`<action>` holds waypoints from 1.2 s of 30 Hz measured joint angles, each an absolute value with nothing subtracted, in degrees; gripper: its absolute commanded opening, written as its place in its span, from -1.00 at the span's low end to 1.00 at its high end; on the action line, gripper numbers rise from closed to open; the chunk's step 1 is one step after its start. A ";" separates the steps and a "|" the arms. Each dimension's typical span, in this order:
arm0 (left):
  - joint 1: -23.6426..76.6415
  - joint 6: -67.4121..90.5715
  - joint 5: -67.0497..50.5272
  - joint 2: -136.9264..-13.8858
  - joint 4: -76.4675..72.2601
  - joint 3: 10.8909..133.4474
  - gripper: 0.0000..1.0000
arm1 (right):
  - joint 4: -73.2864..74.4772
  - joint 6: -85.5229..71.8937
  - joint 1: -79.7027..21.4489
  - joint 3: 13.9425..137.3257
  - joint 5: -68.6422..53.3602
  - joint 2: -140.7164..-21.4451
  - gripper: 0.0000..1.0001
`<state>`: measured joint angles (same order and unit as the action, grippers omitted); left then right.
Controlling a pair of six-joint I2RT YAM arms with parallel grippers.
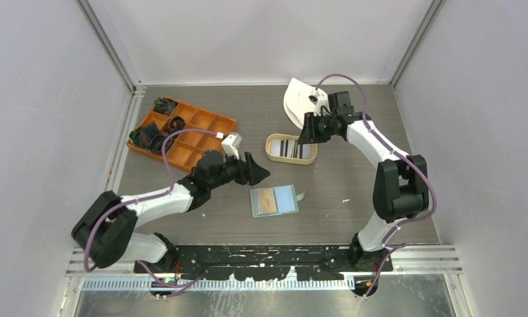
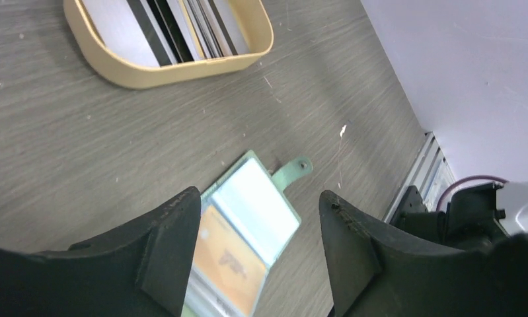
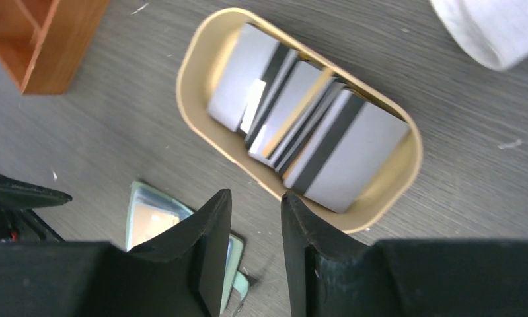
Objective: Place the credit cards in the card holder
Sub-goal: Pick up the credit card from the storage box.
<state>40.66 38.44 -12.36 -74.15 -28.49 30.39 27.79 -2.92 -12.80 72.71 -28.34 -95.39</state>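
Here, nearest the arm bases, the card holder [image 1: 274, 200] lies open and flat on the table [image 1: 353, 172], with a tan-gold card [image 1: 267, 200] in its left pocket. The left gripper [image 1: 261, 173] hovers just beyond it. The left wrist view shows its fingers [image 2: 168, 244] wide apart and empty, and the holder's snap tab [image 2: 294, 168] sticking out.

Farther back, the other credit cards [image 1: 291, 148] lie overlapping in an oval tan tray [image 1: 269, 146]. The right gripper [image 1: 307, 135] hangs over its far side. The right wrist view shows its fingers [image 3: 208, 244] a narrow gap apart, holding nothing.

Beyond are a white cloth [image 1: 297, 99] and an orange compartment box [image 1: 195, 132] with dark cords [image 1: 152, 135]. The tabletop is grey wood-grain, with pale walls around it.
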 measured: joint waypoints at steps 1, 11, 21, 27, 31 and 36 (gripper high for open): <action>40.25 38.48 -13.02 -75.83 -28.47 31.68 0.24 | 27.81 -3.68 -11.84 72.58 -28.16 -96.07 -0.22; 35.64 42.33 -20.08 -97.91 -27.03 49.25 0.13 | 27.38 -8.62 -10.57 72.53 -25.12 -101.34 -0.21; 35.44 41.78 -19.49 -108.95 -17.65 66.52 -0.16 | 26.98 -10.68 -10.35 72.53 -22.57 -102.02 -0.22; 35.51 41.34 -18.90 -116.73 -10.48 77.01 -0.11 | 26.98 -10.70 -7.57 72.53 -23.24 -101.86 -0.22; 35.64 41.28 -18.76 -120.20 -7.09 81.45 -0.07 | 27.03 -10.70 -6.22 72.53 -23.86 -101.86 -0.22; 36.03 41.28 -18.70 -123.15 -4.05 84.86 -0.07 | 27.22 -10.70 -6.31 72.53 -24.91 -101.86 -0.22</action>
